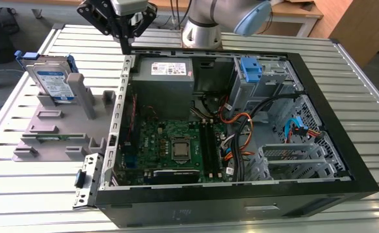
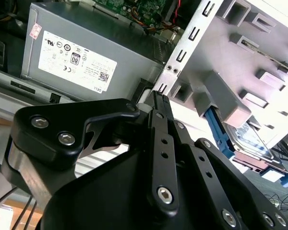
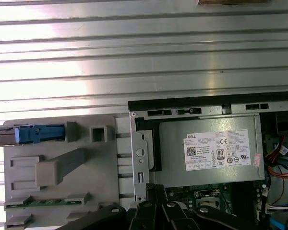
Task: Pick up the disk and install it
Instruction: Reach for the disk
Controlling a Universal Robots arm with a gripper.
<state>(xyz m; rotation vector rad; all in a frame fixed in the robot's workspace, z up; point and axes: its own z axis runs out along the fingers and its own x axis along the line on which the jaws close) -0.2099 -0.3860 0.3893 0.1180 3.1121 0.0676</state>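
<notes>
Gripper (image 1: 125, 47) hung empty, fingers pressed together, above the computer case's (image 1: 241, 204) back corner. The disk (image 1: 52, 81) stood upright in the grey rack (image 1: 59, 131) beside the case.

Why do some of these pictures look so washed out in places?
In the first wrist view the slatted metal table throws back bright glare bands; in the second wrist view the grey fixture is washed out; the exterior view is evenly lit, the computer case shaded inside.
</notes>
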